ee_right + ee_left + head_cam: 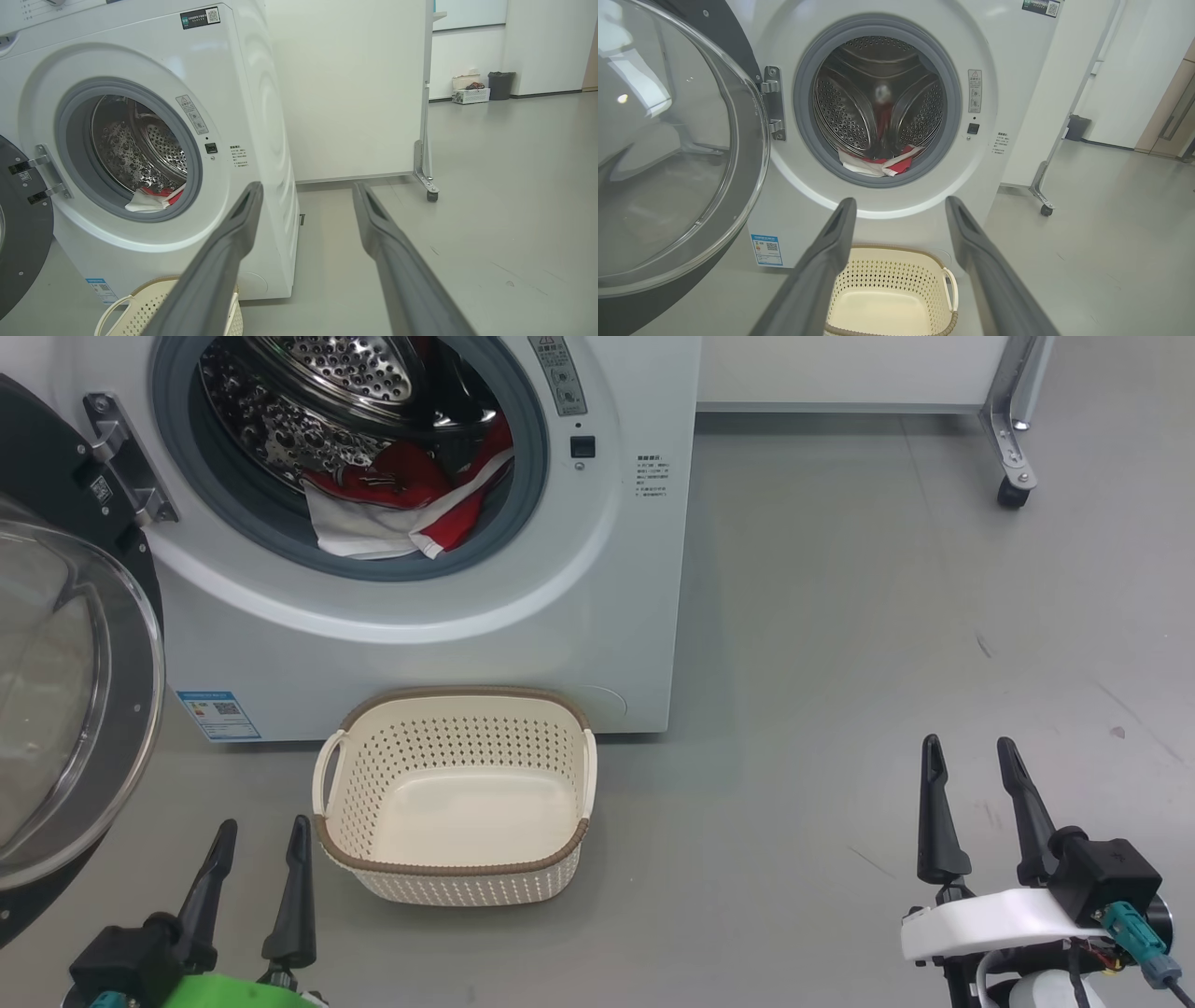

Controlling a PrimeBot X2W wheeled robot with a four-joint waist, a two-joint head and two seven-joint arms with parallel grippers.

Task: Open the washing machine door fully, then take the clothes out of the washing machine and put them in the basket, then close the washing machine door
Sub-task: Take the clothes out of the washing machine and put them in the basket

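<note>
The white washing machine (448, 653) stands ahead with its door (65, 700) swung open to the left, glass bowl facing me. Red and white clothes (401, 504) lie in the steel drum at the lip of the grey seal; the left wrist view shows the clothes (882, 163) low in the drum, and the right wrist view shows the clothes (154, 199) too. The cream basket (457, 793) sits on the floor in front of the machine, with nothing in it. My left gripper (261, 835) is open just left of the basket. My right gripper (971, 756) is open far to the right, over bare floor.
Grey floor (840, 663) spreads to the right of the machine. A white panel on a castor frame (1013, 476) stands at the back right. A dark bin (500, 85) and a white crate (469, 93) stand far off by the wall.
</note>
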